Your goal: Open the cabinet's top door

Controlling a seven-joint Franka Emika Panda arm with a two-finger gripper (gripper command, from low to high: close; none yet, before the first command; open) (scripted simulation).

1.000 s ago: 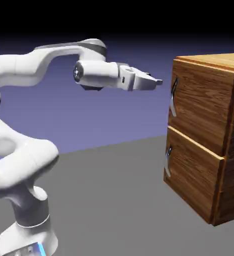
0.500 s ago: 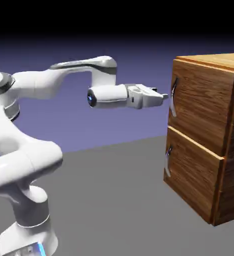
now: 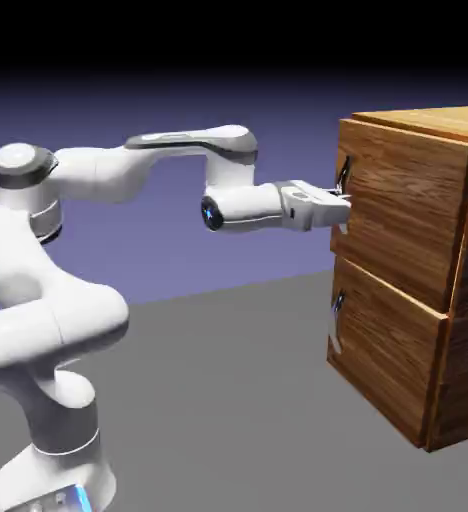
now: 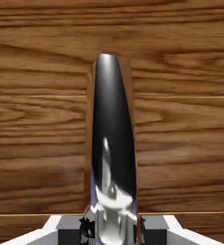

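Note:
The brown wood-grain cabinet [image 3: 466, 300] stands at the exterior view's right. Its top door [image 3: 408, 215] carries a small grey handle [image 3: 344, 172], and my gripper [image 3: 342, 206] reaches level from the left onto that handle. In the hand view the shiny handle [image 4: 113, 134] runs up the middle in front of the door's wood [image 4: 190, 134]. It fills the gap between my fingertips [image 4: 69, 230] at the bottom edge, so my gripper [image 4: 113, 227] is shut on it. The door's left edge stands slightly forward of the lower panel.
The like lower panel [image 3: 383, 350] with its own grey handle [image 3: 335, 322] sits right under the top door. The grey floor [image 3: 228, 400] stretches between the robot's base and the cabinet. My white arm spans the exterior view's left and middle.
The arm has stretched out to the right and dropped a little, bringing the gripper from clear of the cabinet onto the top door's handle. The door's left edge has shifted slightly left.

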